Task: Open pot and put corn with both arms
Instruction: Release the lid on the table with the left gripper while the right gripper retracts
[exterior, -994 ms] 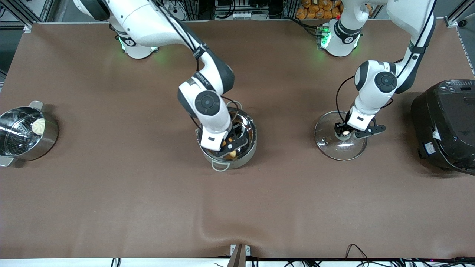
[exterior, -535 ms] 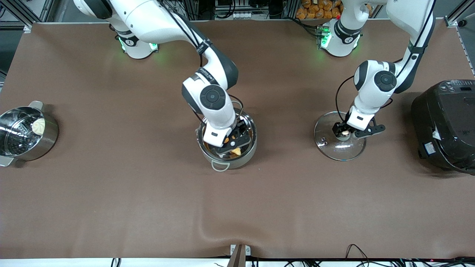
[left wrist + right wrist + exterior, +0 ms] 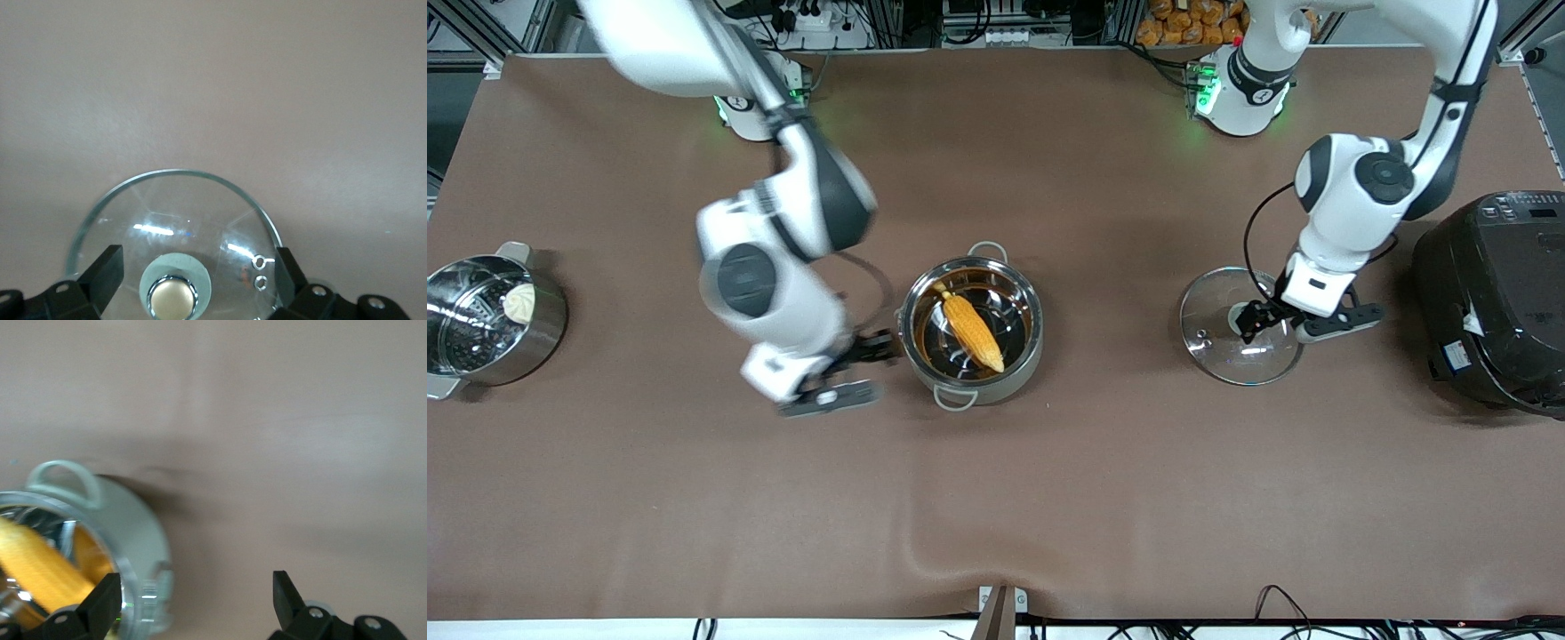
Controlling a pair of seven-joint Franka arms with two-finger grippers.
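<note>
We see a robotics lab set up as a mock kitchen: two bench-mounted arms on a brown-covered table, aluminium framing and cables around it, with cookware and a rice cooker.

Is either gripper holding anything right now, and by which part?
Nothing is held. Left gripper is open above the lid knob; right gripper is open beside the pot.

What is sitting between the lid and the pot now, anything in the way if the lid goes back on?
Nothing visible. The lid lies flat on the table toward the left arm's end, with the left gripper open over its knob. Only bare cloth separates it from the pot, which holds the corn. The right gripper is open beside the pot.
</note>
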